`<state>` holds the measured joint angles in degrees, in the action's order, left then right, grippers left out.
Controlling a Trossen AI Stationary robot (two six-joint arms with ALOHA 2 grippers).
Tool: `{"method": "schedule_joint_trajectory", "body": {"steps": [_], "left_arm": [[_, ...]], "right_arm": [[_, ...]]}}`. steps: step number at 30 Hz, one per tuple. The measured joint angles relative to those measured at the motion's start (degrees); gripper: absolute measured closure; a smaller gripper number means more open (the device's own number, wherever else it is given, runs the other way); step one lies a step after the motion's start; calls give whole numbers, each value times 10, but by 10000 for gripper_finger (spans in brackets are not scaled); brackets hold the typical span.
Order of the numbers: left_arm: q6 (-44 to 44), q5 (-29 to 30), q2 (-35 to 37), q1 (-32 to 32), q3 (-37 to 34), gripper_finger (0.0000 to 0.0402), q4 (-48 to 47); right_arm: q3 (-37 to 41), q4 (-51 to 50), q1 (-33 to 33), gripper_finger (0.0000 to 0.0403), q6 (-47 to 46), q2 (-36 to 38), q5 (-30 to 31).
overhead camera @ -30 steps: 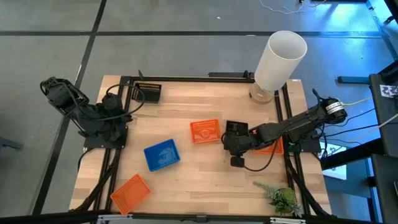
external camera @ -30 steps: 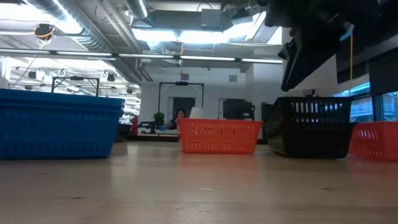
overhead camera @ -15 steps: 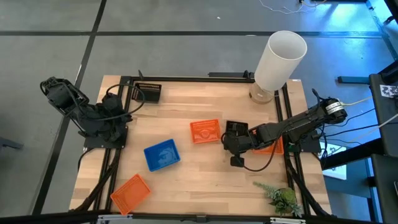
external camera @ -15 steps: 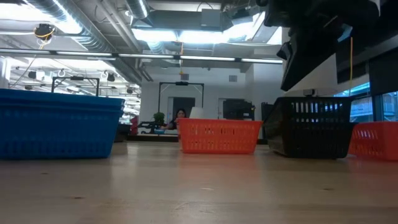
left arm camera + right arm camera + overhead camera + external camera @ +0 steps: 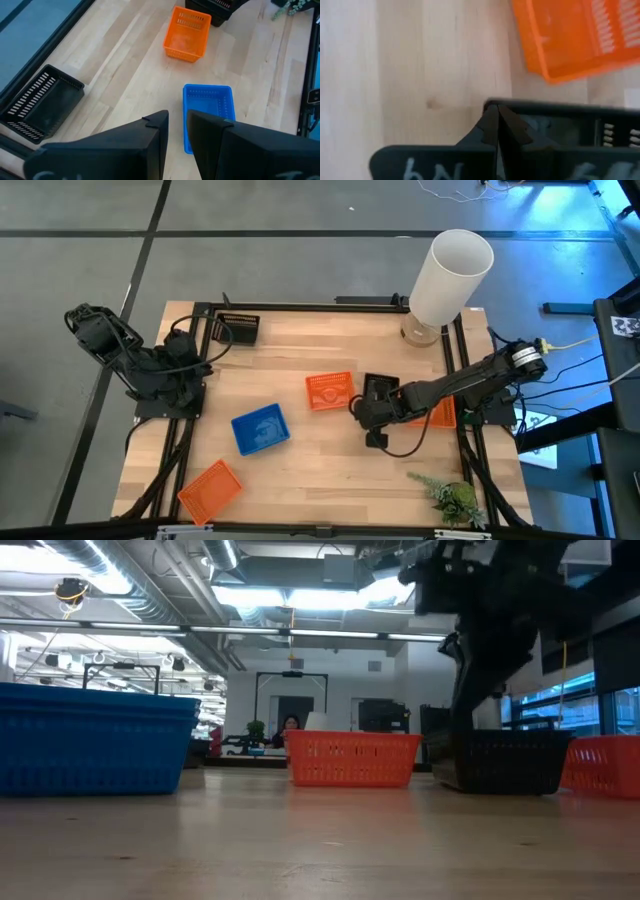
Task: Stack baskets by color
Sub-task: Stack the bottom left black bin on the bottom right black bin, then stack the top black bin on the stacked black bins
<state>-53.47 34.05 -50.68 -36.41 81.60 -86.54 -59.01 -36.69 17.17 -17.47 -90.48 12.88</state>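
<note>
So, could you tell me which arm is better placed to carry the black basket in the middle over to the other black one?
Right, probably. The right gripper is already shut on the middle black basket's wall, while the left gripper waits back by its base.

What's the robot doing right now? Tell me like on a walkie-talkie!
Right pincer shut on black basket rim, mid-table. Left pincer parked at left edge, holding nothing. Orange basket right beside the black one.

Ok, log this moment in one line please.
right tool: shut on black basket wall | left tool: waiting at left table edge | basket: on table, beside orange basket
</note>
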Motion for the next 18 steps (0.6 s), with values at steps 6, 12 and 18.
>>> {"method": "schedule_joint_trajectory", "body": {"steps": [6,12,18], "left_arm": [[-67,62,-8,17,0,340,0],[-145,115,-38,113,1,341,3],[-140,74,-91,236,1,367,9]], "right_arm": [[-100,-72,7,402,6,36,21],[-220,-181,7,402,-17,47,83],[-326,-268,7,402,-6,47,107]]}}
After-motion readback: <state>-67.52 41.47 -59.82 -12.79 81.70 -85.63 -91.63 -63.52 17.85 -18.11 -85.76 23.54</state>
